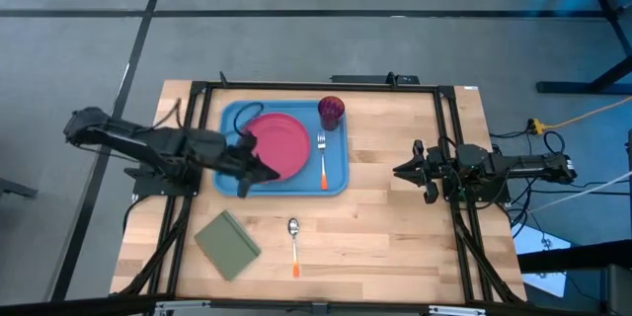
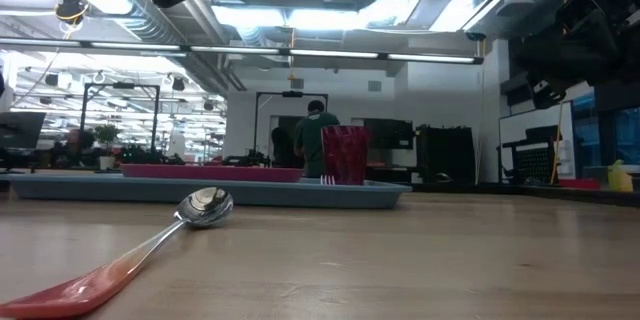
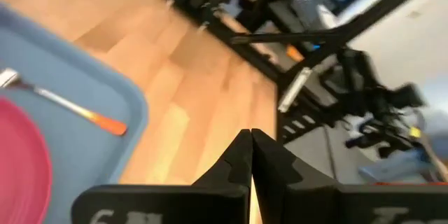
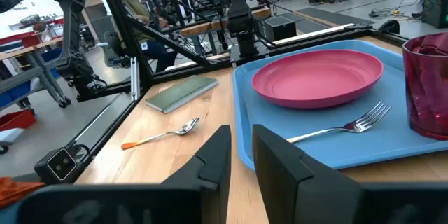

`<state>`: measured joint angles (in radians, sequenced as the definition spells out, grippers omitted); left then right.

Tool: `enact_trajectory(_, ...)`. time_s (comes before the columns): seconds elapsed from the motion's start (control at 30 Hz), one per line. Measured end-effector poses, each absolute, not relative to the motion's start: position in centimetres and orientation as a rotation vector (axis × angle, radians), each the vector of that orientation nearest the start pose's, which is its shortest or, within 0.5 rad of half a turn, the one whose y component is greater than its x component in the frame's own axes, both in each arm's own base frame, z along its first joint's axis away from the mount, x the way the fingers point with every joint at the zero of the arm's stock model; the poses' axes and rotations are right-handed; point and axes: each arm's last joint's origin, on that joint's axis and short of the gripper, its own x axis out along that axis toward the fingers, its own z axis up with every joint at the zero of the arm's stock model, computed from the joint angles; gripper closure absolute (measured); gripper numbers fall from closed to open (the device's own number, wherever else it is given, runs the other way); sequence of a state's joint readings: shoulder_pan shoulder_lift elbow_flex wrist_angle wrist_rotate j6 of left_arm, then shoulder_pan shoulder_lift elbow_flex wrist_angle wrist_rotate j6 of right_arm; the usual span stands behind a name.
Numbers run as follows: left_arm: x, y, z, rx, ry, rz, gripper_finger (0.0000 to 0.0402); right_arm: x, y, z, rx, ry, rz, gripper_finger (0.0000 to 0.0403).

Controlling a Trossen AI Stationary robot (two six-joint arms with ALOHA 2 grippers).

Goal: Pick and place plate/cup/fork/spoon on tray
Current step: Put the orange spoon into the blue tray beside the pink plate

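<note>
Spoon, silver oval bowl with thin orange handle, lies on bare wood at lower centre, just below the light-blue rectangular plastic tray, which already holds the pink-red plate, cup and fork. Open table surrounds it. Left gripper, fingers closed and empty, hovers at the tray's lower edge; right gripper, slightly parted and empty, waits at right.

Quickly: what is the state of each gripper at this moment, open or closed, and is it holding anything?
Left gripper: closed, holding nothing, over the tray edge.
Right gripper: slightly open, holding nothing, at the table's right side.
</note>
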<state>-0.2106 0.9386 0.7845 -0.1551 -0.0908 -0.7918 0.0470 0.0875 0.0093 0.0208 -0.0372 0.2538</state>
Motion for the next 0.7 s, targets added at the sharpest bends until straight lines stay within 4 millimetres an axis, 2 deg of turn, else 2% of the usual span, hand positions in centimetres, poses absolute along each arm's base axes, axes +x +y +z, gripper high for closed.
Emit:
enact_trajectory(0.33, 21.4, -10.3, 27.7, -0.827, 0.328, 0.251, 0.0401, 10.2, 0.6, 16.2, 0.253, 0.068, 0.076, 0.0338)
enact_trajectory(0.53, 22.8, -13.5, 26.0, -0.883, 0.280, 0.238, 0.0401, 10.2, 0.6, 16.2, 0.253, 0.068, 0.076, 0.0338)
enact_trajectory(0.7, 24.9, -14.6, 24.4, -0.962, 0.300, 0.166, 0.0401, 10.2, 0.6, 16.2, 0.253, 0.068, 0.076, 0.0338)
